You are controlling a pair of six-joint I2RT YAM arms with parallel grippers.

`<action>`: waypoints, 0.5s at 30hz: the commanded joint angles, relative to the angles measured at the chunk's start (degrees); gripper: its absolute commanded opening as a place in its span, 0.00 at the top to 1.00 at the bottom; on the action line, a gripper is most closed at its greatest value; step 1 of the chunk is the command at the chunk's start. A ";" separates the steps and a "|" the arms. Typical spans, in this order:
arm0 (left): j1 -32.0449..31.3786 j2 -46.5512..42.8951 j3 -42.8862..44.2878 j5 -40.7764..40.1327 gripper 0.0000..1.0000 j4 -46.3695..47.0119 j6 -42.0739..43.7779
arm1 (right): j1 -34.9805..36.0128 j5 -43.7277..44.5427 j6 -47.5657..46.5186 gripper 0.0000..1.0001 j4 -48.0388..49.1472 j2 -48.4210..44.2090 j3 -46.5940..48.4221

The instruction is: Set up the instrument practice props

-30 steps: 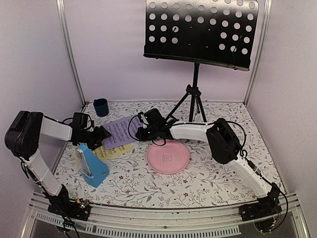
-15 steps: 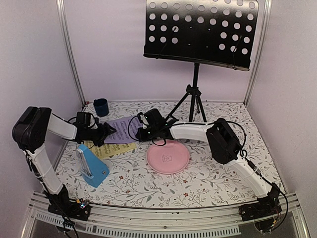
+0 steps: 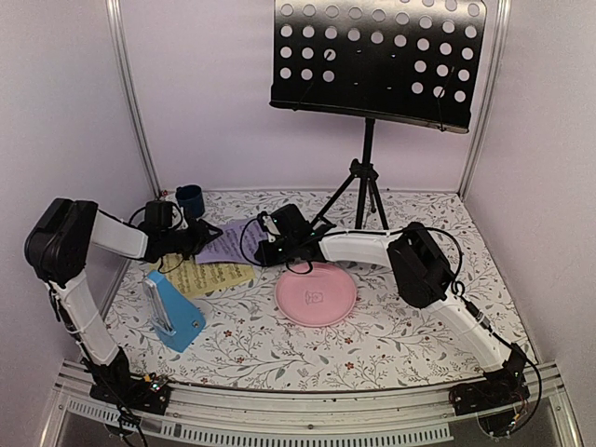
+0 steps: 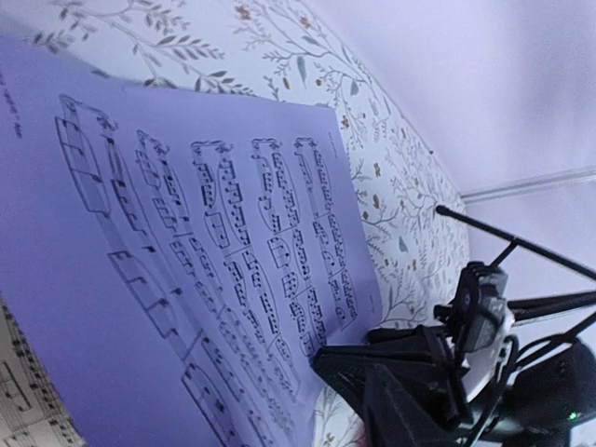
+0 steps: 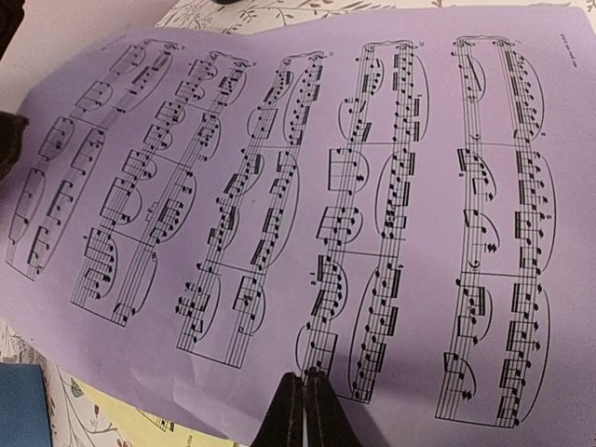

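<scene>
The lilac sheet (image 3: 229, 244) lies at left centre of the top view, its long axis running between the two grippers. The right gripper (image 5: 304, 412) presses down near one edge, fingers pressed together. The left gripper (image 3: 205, 237) sits at the opposite edge, and is about half open. The music stand (image 3: 372, 65) is at upper right, nearer the right arm.

From high behind its near edge I see the whole table (image 3: 391, 349); my two wrist cameras sit close over the lilac sheet (image 5: 372, 186), which all three views share.

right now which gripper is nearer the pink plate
Right. The right gripper is just behind the pink plate; the left gripper is farther left, across the lilac sheet.
</scene>
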 commanded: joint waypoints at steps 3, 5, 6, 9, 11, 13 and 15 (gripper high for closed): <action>0.07 -1.12 1.60 -4.23 0.75 -3.58 1.61 | 0.28 -1.87 -1.45 0.86 -0.40 -0.74 -2.92; 0.21 -2.48 1.46 -4.75 0.89 -4.01 2.83 | 0.28 -1.89 -1.58 0.77 2.99 -4.40 -6.64; 0.23 -3.33 1.18 -4.97 0.94 -3.79 3.18 | 0.28 -1.81 -1.92 0.71 4.69 -6.63 -8.80; 0.44 -5.77 1.40 -3.96 1.00 -2.70 5.51 | 0.32 -2.52 -2.46 0.50 11.66 -15.68 -17.76; 0.51 -7.29 2.47 -2.76 1.00 -3.77 7.59 | 0.29 -2.72 -2.45 0.41 16.25 -22.10 -23.10; 0.49 -9.16 3.68 -2.08 1.00 -5.40 10.00 | 0.31 -2.70 -3.37 0.31 19.10 -27.00 -27.39; 0.42 -11.47 4.24 -1.23 1.00 -6.52 11.53 | 0.33 -2.65 -4.06 0.23 21.07 -31.15 -31.21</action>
